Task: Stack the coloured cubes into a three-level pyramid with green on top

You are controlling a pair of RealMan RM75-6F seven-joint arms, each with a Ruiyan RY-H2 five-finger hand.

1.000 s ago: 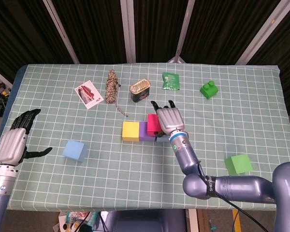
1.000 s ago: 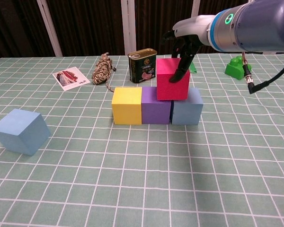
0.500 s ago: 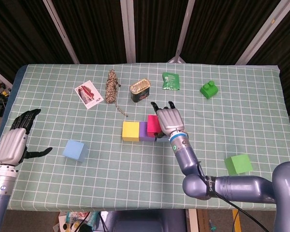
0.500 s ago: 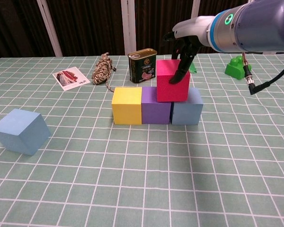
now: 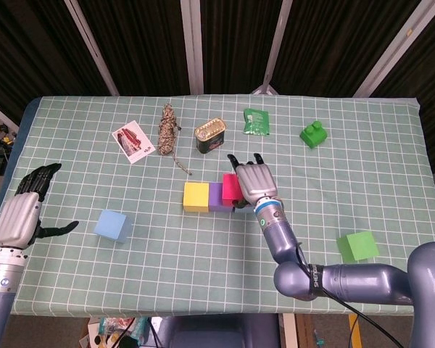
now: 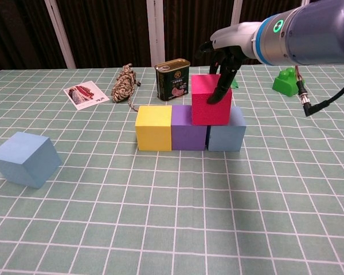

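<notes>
Taking the row of cubes as my landmark: nearest me and well off to its left sat a loose light blue cube (image 6: 24,158) on the checked tablecloth (image 6: 178,217). My left hand (image 5: 23,212) hung farther left still, near the table edge, holding nothing, fingers spread apart. Well to the right of the row and nearer me lay the green cube (image 5: 357,246), alone.

The row itself ran yellow cube (image 6: 153,128), purple cube (image 6: 188,131), then a second blue cube (image 6: 227,131), all touching side by side. The red cube (image 6: 210,99) rested on top, straddling the purple and blue ones. My right hand (image 6: 225,57) was over it, fingers (image 6: 222,86) pressed against its front face and upper edge; I could not tell whether I truly gripped it or only touched it.

Just behind the row stood a tin can (image 6: 172,80). Left of the can lay a coiled rope (image 6: 124,83) and a printed card (image 6: 85,94). Farthest back and to the right were a green packet (image 5: 257,122) and a green toy block (image 5: 313,134).
</notes>
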